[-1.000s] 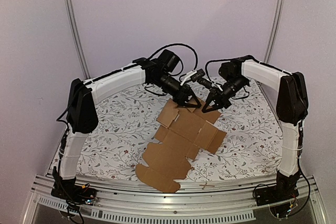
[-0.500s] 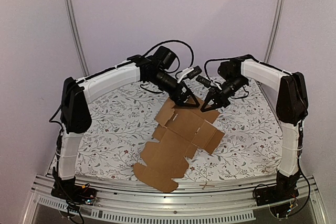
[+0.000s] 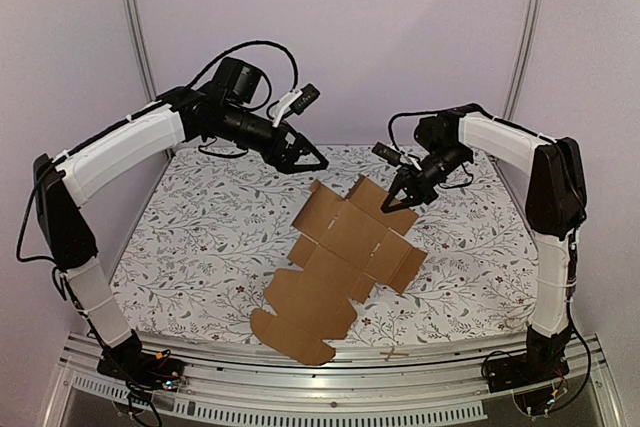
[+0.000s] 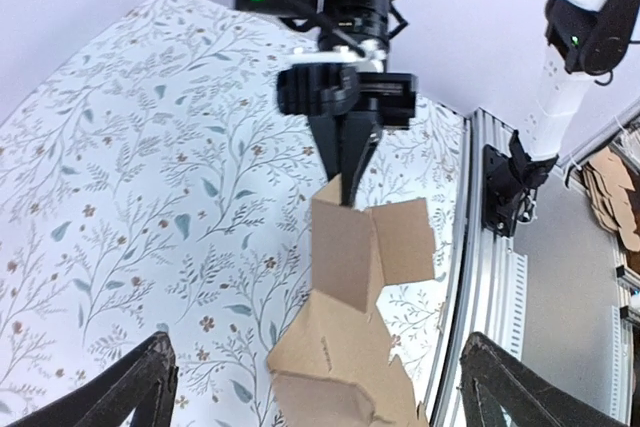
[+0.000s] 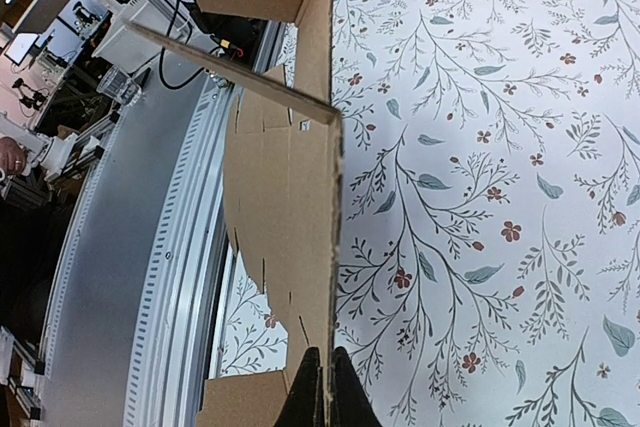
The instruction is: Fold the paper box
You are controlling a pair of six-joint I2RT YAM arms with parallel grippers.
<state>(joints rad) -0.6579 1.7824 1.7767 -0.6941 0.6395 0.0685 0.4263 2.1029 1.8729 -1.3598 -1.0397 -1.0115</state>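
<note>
Item: paper box (image 3: 340, 262), flat die-cut sheet on surface (image 3: 200, 227). Right end effector (image 3: 392, 205): tips together, pinching its far flap (edge lifted); long axis runs away from pinch twd near-left. Left end effector (image 3: 310, 162): jaws wide apart, empty, box below it & rightward. Right arm nearer.

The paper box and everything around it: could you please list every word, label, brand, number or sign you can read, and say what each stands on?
No text can be read in any view.
paper box: plain brown cardboard, no print visible.
tablecloth: leaf and flower pattern only, no words.
background equipment in the right wrist view: too small and blurred to read.
</note>
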